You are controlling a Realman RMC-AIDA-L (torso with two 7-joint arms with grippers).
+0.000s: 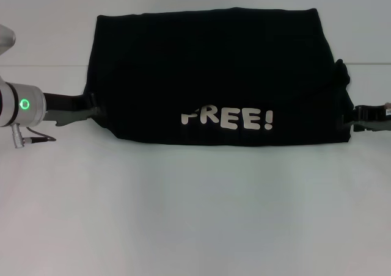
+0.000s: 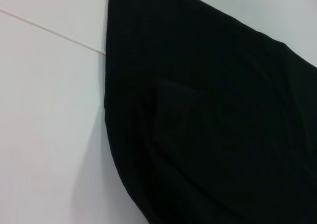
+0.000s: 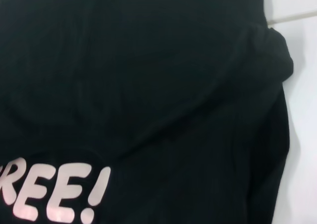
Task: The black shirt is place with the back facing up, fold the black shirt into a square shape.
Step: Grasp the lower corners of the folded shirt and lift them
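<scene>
- The black shirt [image 1: 214, 74] lies across the upper middle of the head view on the white bench [image 1: 195, 215], already folded into a wide band. Its long axis runs left to right, and the white "FREE!" lettering [image 1: 227, 118] faces up near its lower edge.
- The left gripper [image 1: 91, 113] sits at the shirt's lower-left corner and the right gripper [image 1: 353, 118] at its lower-right edge. Each is at its own end, equally near.
- The left gripper's fingers are shut and the right's are half open; whether either is pinching cloth, I cannot tell.
- The right end bunches slightly. Nothing else stands in the way.
</scene>
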